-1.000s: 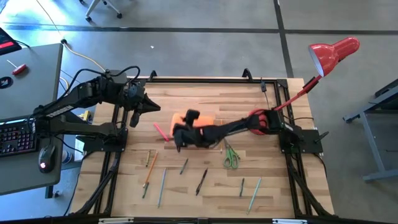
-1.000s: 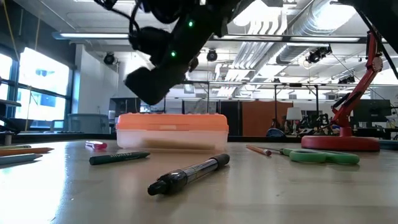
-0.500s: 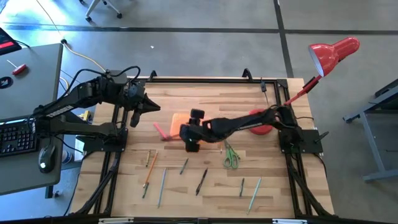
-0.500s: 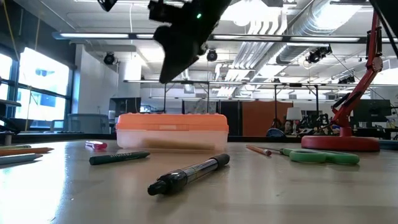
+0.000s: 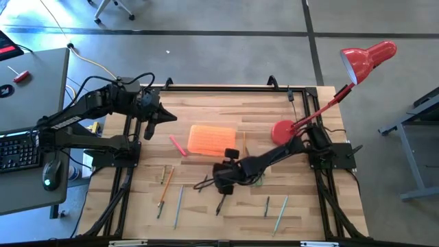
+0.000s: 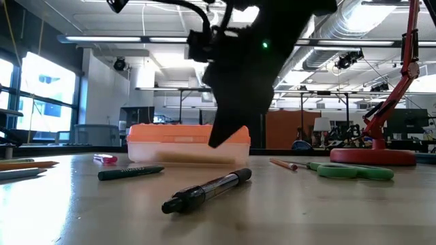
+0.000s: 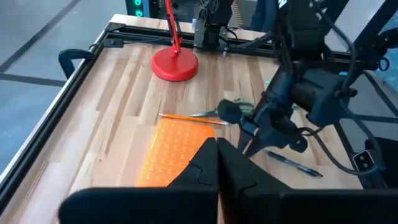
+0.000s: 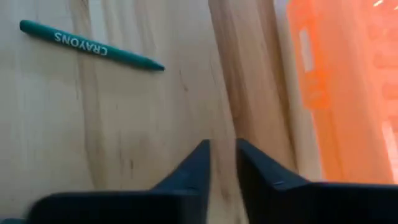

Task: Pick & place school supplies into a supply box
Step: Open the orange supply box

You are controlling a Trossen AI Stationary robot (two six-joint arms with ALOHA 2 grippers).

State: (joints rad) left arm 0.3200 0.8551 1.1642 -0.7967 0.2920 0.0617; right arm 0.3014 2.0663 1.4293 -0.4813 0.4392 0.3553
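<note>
Right tool (image 8: 222,163) low over bare tabletop (image 8: 143,118), fingers nearly together, narrow gap, holding nothing. Supply box (image 8: 339,93) just beside it; teal crayon (image 8: 90,45) ahead. Left tool (image 7: 217,167) closed, empty, waiting beyond box's far side.

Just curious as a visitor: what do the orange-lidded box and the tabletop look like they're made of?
The box looks plastic: a matte orange ribbed lid over a cloudy see-through body. The tabletop looks like light wooden planks, going by the grain and plank seams, with a smooth finish.
</note>
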